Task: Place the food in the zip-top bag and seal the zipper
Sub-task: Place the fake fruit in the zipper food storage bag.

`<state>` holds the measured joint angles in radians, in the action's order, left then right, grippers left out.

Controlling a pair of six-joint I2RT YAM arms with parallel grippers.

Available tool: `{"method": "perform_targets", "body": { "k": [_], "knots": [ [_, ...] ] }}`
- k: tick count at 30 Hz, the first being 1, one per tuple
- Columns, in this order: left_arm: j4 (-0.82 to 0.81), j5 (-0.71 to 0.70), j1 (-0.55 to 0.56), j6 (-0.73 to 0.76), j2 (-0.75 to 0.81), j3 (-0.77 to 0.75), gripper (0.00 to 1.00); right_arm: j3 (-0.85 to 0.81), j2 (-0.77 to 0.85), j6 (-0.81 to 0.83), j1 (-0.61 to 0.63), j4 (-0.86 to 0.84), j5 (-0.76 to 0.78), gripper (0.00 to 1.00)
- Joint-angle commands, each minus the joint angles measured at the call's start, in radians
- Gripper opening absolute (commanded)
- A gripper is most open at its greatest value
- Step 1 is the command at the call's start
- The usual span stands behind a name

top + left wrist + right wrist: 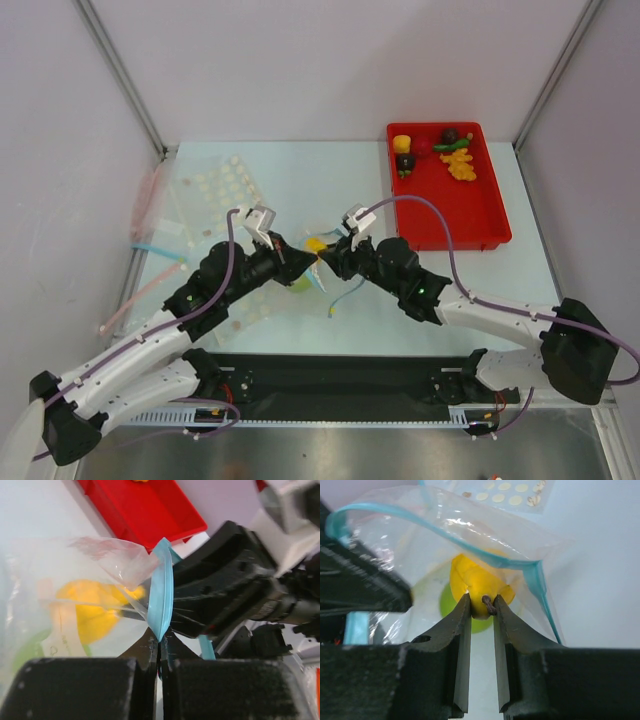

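Note:
The clear zip-top bag [420, 525] hangs between my two grippers at the table's middle, its mouth held open. My left gripper [160, 641] is shut on the light-blue zipper [162, 590] at the bag's rim. My right gripper [482, 602] is shut on a yellow food piece [475, 580] with a brown stem, at the bag's mouth. A green apple [447, 605] lies in the bag beneath it. In the top view the yellow piece [316, 243] shows between the left gripper [292, 256] and right gripper [324, 256]. More food sits in the red tray [470, 215].
The red tray at the back right holds an orange bunch [461, 166], a dark purple ball [451, 135] and other pieces. Clear bags with pink strips [150, 195] and a dotted sheet [225, 190] lie at the left. The right arm [225, 590] is close to the left gripper.

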<state>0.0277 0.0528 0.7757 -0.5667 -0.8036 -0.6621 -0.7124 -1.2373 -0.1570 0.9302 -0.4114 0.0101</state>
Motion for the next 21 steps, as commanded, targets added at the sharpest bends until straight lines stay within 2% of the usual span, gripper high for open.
{"method": "perform_targets", "body": {
  "k": [1,2,11,12,15,17,21],
  "knots": [
    [-0.104,0.116,-0.004,0.005,-0.002,0.007,0.00,0.002,-0.050,0.011,0.010,-0.083,0.155,0.00],
    [-0.112,0.119,-0.004,0.002,-0.006,0.013,0.00,0.001,-0.082,0.011,0.010,-0.093,0.171,0.00],
    [-0.104,0.113,-0.006,-0.013,-0.042,0.004,0.00,-0.045,-0.163,-0.004,0.010,-0.056,0.234,0.25],
    [-0.098,0.107,-0.006,-0.013,-0.042,0.004,0.00,-0.042,-0.159,-0.004,0.010,-0.058,0.228,0.38],
    [-0.049,0.020,-0.006,-0.018,-0.029,0.002,0.00,-0.032,-0.137,-0.003,0.010,-0.072,0.196,0.66],
    [0.001,-0.083,-0.007,-0.027,-0.029,-0.013,0.00,-0.025,-0.117,0.000,0.010,-0.063,0.189,0.68],
    [0.066,-0.145,-0.009,-0.032,-0.048,-0.031,0.00,-0.007,-0.042,0.010,0.012,-0.047,0.180,0.70]
  ]
}}
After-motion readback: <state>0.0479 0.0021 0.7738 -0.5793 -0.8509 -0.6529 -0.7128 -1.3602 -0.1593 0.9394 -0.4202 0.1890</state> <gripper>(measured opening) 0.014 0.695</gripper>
